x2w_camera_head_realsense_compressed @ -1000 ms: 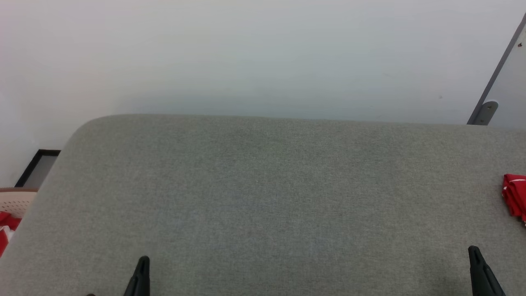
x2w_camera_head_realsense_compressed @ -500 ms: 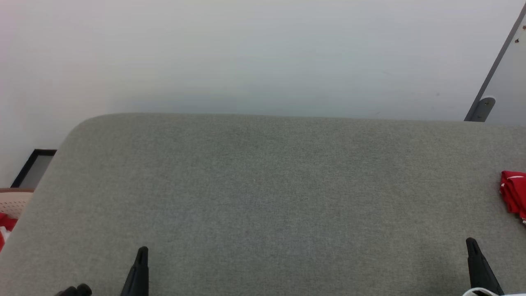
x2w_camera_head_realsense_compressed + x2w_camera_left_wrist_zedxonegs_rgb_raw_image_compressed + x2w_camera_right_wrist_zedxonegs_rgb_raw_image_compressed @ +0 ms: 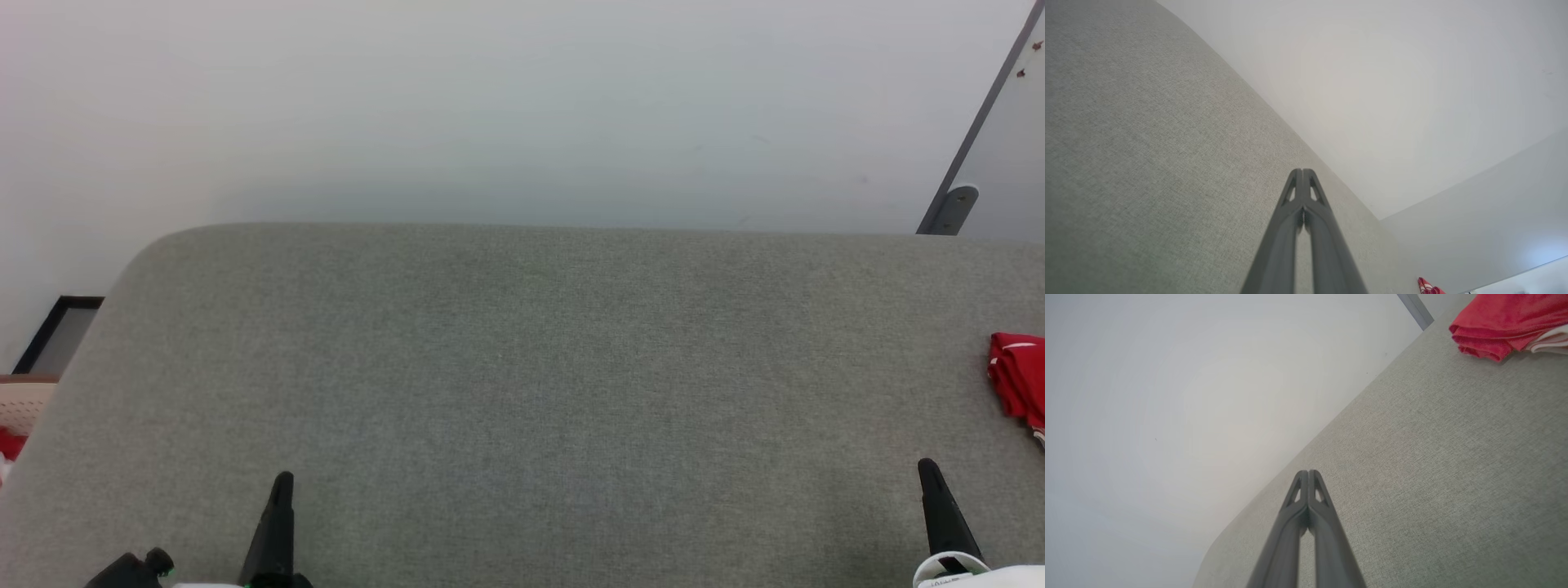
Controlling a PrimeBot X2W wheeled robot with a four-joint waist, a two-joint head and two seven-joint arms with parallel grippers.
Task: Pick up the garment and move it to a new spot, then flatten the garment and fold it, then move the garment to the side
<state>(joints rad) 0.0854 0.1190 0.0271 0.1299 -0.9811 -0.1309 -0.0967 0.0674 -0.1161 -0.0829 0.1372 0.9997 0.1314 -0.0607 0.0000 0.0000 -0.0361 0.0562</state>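
At near left, the left tool (image 3: 282,480) hangs clenched, empty, over the table (image 3: 522,367); at near right, the right tool (image 3: 926,467) likewise. Far right, the garment (image 3: 1015,377) lies folded. Moving aside looks done; next, just keep clear.

Two pincers (image 3: 282,480) (image 3: 926,467), one garment (image 3: 1016,376), one grey surface (image 3: 522,367), one beige basket (image 3: 23,398).

Grey woven-fabric work surface (image 3: 522,367), rounded at its far left corner, set against a plain white wall (image 3: 490,106). A slanted grey frame (image 3: 976,122) with a metal bracket (image 3: 951,208) rises at the far right, and a dark-framed panel (image 3: 57,335) sits low at the left. Lighting is even and diffuse.
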